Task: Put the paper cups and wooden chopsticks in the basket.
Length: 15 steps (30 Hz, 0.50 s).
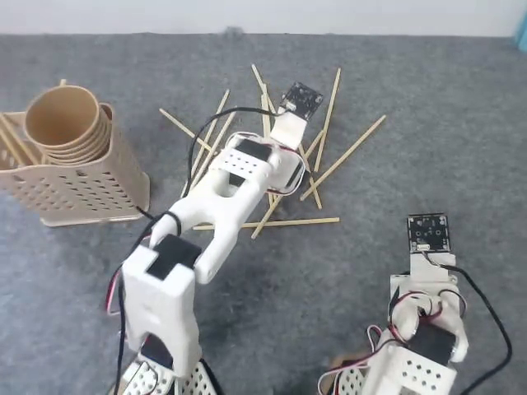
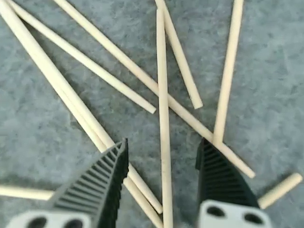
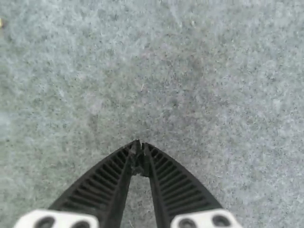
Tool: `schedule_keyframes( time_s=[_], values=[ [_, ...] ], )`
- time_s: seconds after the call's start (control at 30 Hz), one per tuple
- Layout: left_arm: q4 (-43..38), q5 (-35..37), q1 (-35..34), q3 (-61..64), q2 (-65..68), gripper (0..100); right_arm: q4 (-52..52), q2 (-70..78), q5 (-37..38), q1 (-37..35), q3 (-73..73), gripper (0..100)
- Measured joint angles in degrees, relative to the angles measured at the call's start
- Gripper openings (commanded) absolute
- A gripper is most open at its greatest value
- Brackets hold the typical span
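Several wooden chopsticks [image 1: 323,169] lie crossed in a loose pile on the grey felt at the table's middle. My left gripper [image 2: 163,145] hangs open right over the pile, one chopstick [image 2: 162,109] running straight between its fingers [image 2: 107,183]. In the high view the left arm [image 1: 235,185] stretches from the near edge out over the pile. A stack of paper cups [image 1: 67,123] stands in the beige basket [image 1: 78,193] at the far left, with chopsticks [image 1: 10,136] beside it inside. My right gripper [image 3: 138,146] is shut, empty, above bare felt near the front right.
The right arm [image 1: 424,329] sits folded at the near right edge. Open grey felt lies between the pile and the basket, and across the right side of the table.
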Motion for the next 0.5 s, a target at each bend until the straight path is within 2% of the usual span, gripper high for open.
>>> schedule_keyframes(
  time_s=[0.3,0.5],
  values=[
    [-0.09,0.00,1.58,-1.23,0.70,22,0.00,0.00,0.00,-0.26,0.00,0.8],
    [4.13,0.00,2.20,-1.32,0.70,22,0.00,0.00,0.00,-0.26,0.00,0.8]
  ],
)
